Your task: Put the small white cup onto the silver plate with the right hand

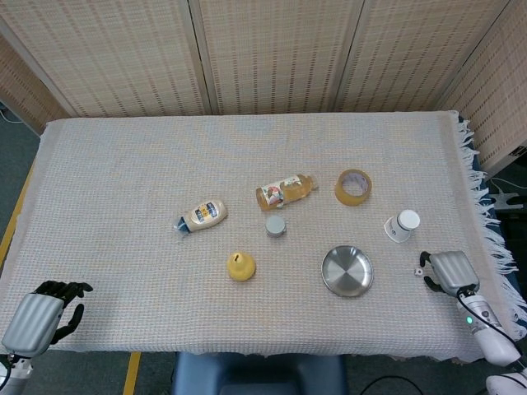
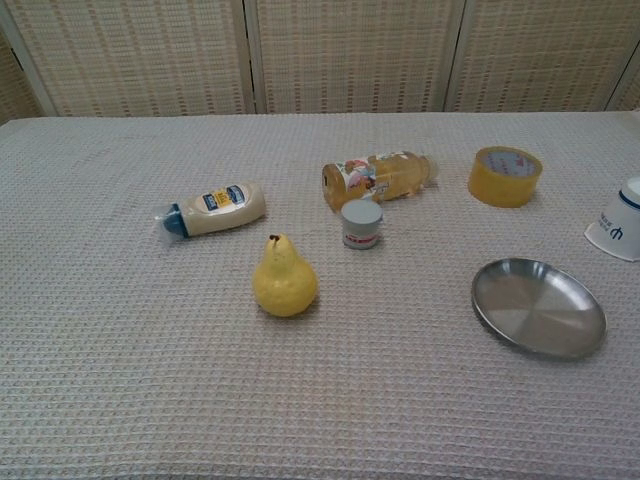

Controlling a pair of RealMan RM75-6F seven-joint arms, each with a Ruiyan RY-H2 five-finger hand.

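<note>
A small white cup (image 1: 275, 225) with a red band stands upright near the table's middle, just below the lying juice bottle; the chest view shows this cup (image 2: 361, 223) too. The silver plate (image 1: 347, 271) lies right of it, with nothing on it, and appears in the chest view as the plate (image 2: 538, 306). My right hand (image 1: 450, 271) rests on the cloth near the right front edge, right of the plate, holding nothing. My left hand (image 1: 41, 313) sits at the front left corner, fingers apart and holding nothing. Neither hand shows in the chest view.
A larger white cup (image 1: 402, 225) with a dark band stands farther back than the plate and my right hand. A yellow tape roll (image 1: 353, 187), a juice bottle (image 1: 286, 190), a mayonnaise bottle (image 1: 202, 216) and a yellow pear (image 1: 240, 265) are spread over the middle.
</note>
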